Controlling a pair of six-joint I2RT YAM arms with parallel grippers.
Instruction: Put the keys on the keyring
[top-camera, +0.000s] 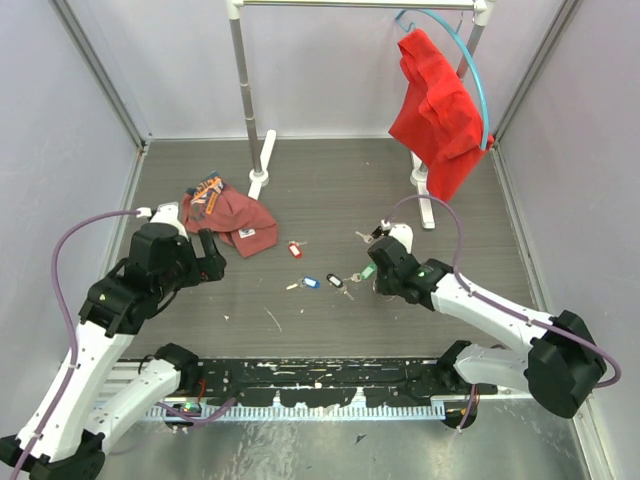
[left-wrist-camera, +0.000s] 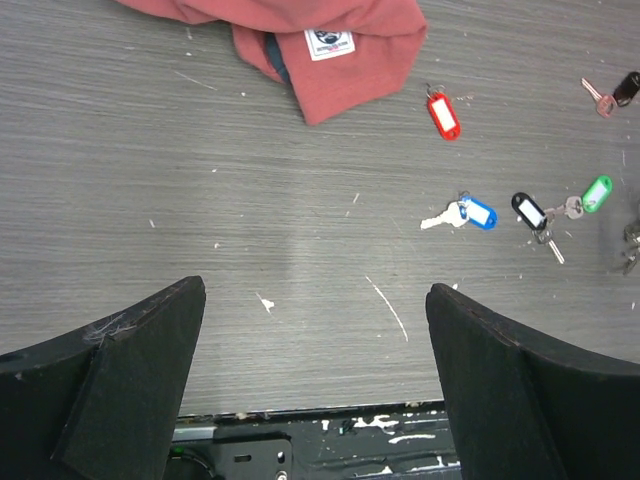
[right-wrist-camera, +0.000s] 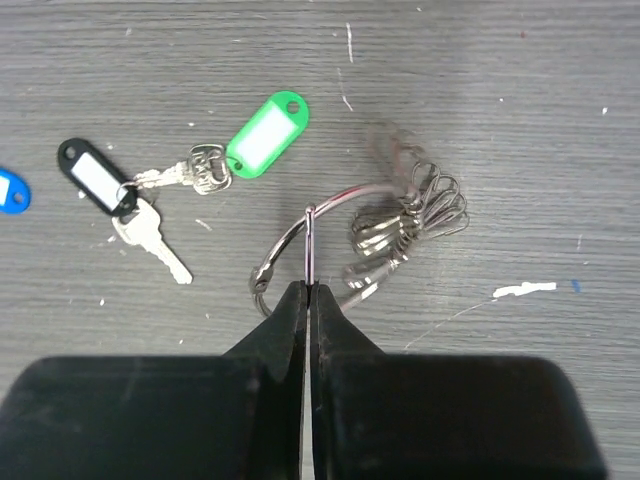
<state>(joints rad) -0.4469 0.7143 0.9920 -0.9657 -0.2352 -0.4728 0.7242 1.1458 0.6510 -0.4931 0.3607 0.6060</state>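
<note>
Keyring pinched by your right gripper, closed tight on its wire.
It sits just beside the green-tagged key; clamp firmly so it cannot twist, then bring your wide-open left gripper for a key.

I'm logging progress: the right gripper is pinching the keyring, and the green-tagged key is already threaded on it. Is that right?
The right gripper does pinch the keyring, but the green-tagged key is not on it: the right wrist view shows it lying on the table apart from the ring, beside the black-tagged key.
</note>
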